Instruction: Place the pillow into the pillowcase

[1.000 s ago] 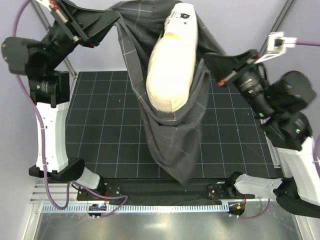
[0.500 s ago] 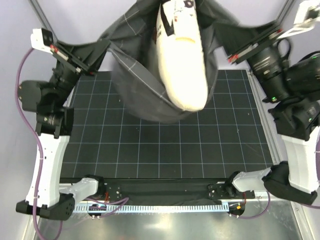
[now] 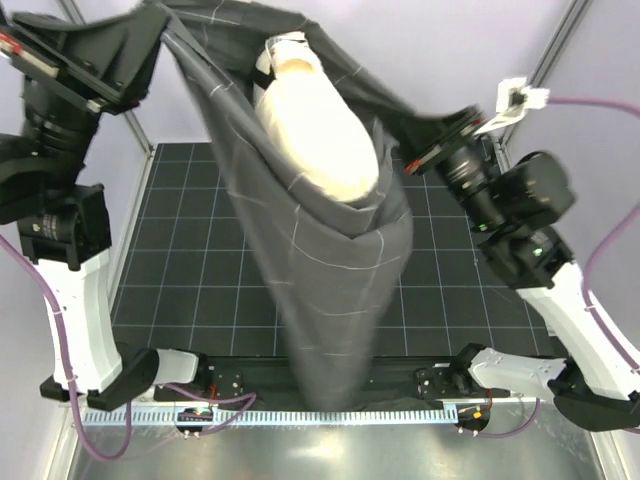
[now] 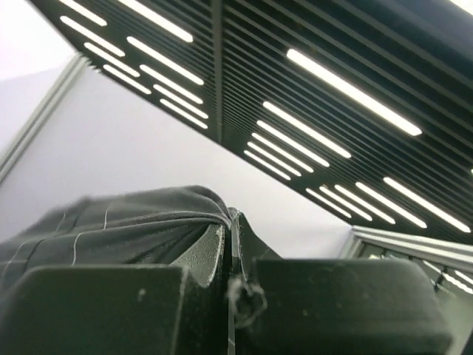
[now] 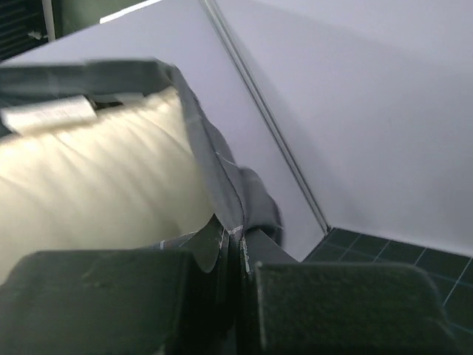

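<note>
Roughly halfway: the left gripper (image 3: 158,42) and right gripper (image 3: 408,158) each pinch the pillowcase (image 3: 330,285) rim, the pillow (image 3: 312,150) hanging between their fingers, its upper part not yet covered.

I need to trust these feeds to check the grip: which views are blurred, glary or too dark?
Top view: the pillowcase is motion-smeared at its hanging end, the pillow sharper. Left wrist view: bright ceiling lights leave the left hand dark, though the pinched fabric reads clearly. Right wrist view: pillow and white tag are blurred, the right hand underexposed but shut on the pillowcase.
</note>
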